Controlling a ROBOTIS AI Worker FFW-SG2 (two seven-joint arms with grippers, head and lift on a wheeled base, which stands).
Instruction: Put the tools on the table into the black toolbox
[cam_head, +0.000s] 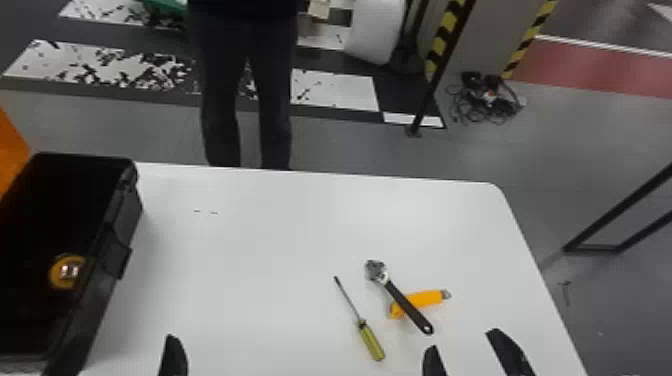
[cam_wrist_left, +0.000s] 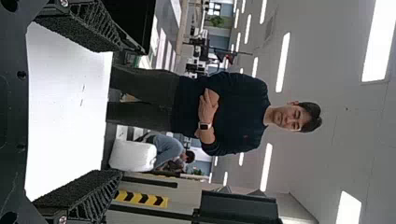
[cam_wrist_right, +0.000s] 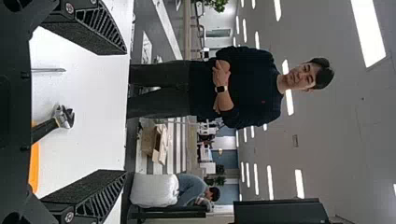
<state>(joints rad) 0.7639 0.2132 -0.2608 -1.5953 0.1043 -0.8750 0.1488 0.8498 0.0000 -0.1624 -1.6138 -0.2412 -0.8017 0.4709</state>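
The wrench (cam_head: 400, 298) is found crossed over the orange tool (cam_head: 426, 299) on the bench (cam_head: 250, 250), at ten o'clock from the nearer right gripper (cam_head: 462, 339), fingers widely parted; long axis is noted eleven-to-five.

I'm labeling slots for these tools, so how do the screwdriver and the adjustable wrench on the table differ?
The screwdriver has a yellow-green handle; the adjustable wrench has a black one. The screwdriver ends in a thin metal shaft, the adjustable wrench in a broad metal head. The screwdriver lies by itself, while the adjustable wrench lies across the orange tool. Both point their metal ends away from the robot.
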